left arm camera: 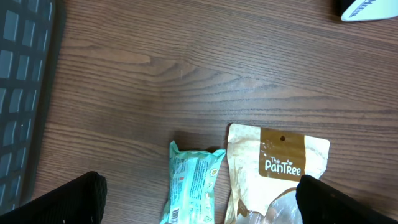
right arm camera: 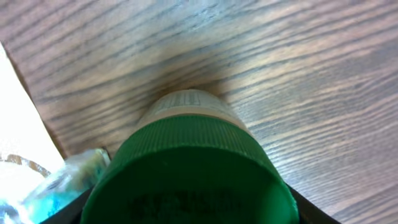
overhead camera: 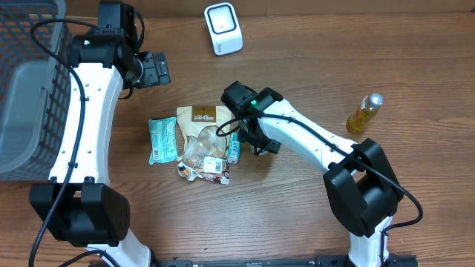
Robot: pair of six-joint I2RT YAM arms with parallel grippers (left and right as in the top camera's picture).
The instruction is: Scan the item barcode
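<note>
A bottle with a ribbed green lid point(right arm camera: 186, 155) stands on the wood and fills the right wrist view. My right gripper point(right arm camera: 189, 214) is shut on it, with a dark finger pressed to each side of the lid. From overhead, the right gripper point(overhead camera: 245, 136) sits low at the right edge of the pile of packets and hides the bottle. The white barcode scanner point(overhead camera: 223, 28) stands at the back of the table. My left gripper point(overhead camera: 152, 69) hangs open and empty, behind the packets; both fingers point(left arm camera: 68, 202) show at the bottom corners of its wrist view.
A tan PanTree pouch point(overhead camera: 204, 122) lies beside a teal packet point(overhead camera: 162, 139), with a small teal one at the pouch's right side. A yellow bottle point(overhead camera: 364, 113) stands at the right. A grey wire basket point(overhead camera: 30, 89) takes up the left edge.
</note>
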